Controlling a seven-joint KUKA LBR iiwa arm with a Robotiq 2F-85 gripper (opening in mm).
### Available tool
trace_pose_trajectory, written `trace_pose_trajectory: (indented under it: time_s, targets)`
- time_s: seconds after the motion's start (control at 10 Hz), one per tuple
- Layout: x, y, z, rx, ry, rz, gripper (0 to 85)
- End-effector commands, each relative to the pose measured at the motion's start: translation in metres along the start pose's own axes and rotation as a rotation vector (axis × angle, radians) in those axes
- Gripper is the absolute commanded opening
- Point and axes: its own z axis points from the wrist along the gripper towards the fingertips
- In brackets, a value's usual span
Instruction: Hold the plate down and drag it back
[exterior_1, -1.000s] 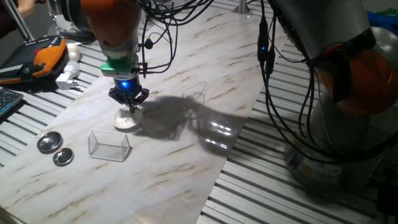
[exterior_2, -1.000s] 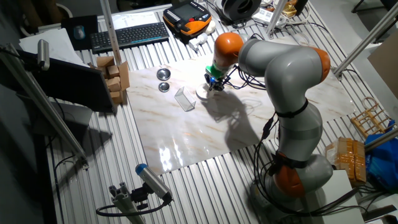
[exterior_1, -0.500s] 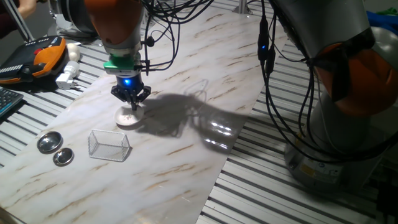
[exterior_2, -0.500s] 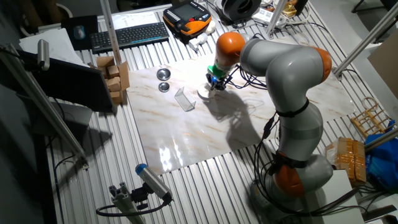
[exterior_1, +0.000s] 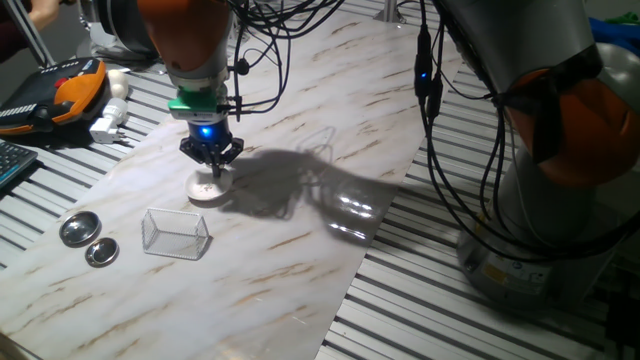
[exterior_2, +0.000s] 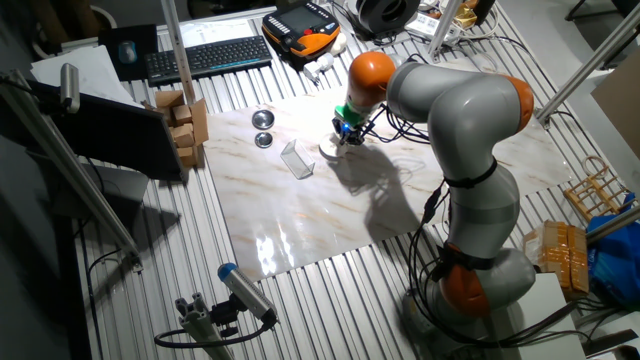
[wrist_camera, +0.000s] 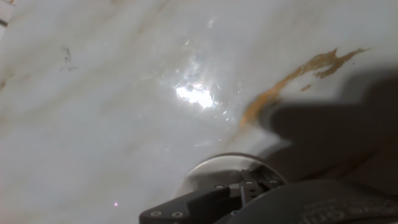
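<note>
The plate is a small round white dish on the marble board. My gripper stands straight above it, jaws together, tips pressed onto the plate's far part. In the other fixed view the gripper sits on the plate near the board's far edge. In the hand view only a curved piece of the plate's rim shows above the dark fingers; the contact itself is hidden.
A clear wire-framed box lies just in front of the plate. Two shiny metal lids lie to the left. An orange device and a white plug sit off the board. Cables hang above.
The gripper and the plate under it have shifted a little toward the far side of the board, mostly in the first half second. Box and lids have not moved.
</note>
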Motion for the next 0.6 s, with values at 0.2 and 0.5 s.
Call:
trace_pose_trajectory:
  time_s: [0.2,0.5]
  targets:
    - [-0.0007,0.0,0.0013,0.002,-0.013,-0.004,0.0]
    - [-0.005,-0.0027,-0.0011,0.004,-0.017,-0.015,0.0]
